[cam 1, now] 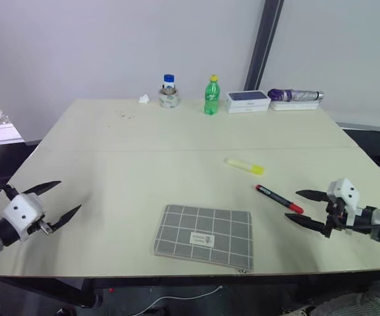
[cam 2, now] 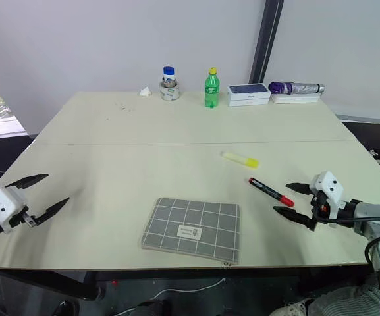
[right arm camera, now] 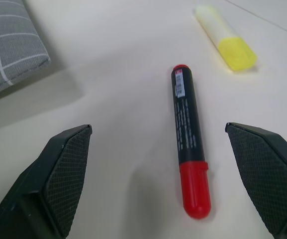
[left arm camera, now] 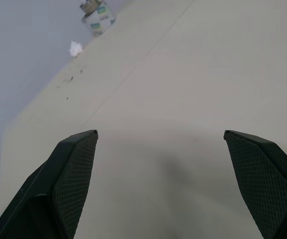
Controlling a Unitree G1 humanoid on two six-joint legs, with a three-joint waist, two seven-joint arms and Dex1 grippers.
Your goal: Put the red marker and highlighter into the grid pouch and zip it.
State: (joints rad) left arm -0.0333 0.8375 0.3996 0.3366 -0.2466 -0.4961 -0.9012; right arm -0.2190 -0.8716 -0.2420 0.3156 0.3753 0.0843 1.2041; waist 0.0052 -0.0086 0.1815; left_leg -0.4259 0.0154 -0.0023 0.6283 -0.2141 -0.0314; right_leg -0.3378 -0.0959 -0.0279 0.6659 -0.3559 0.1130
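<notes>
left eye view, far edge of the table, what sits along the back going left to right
crumpled white scrap → small jar with a blue lid → green bottle with a yellow cap → white box with a dark top → folded purple umbrella

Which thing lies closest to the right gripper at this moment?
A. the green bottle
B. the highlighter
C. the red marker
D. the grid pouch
C. The red marker lies on the table just in front of the open right gripper, its red cap end toward the gripper; the highlighter is farther back, the grid pouch is off to the side, and the green bottle stands at the far edge.
</notes>
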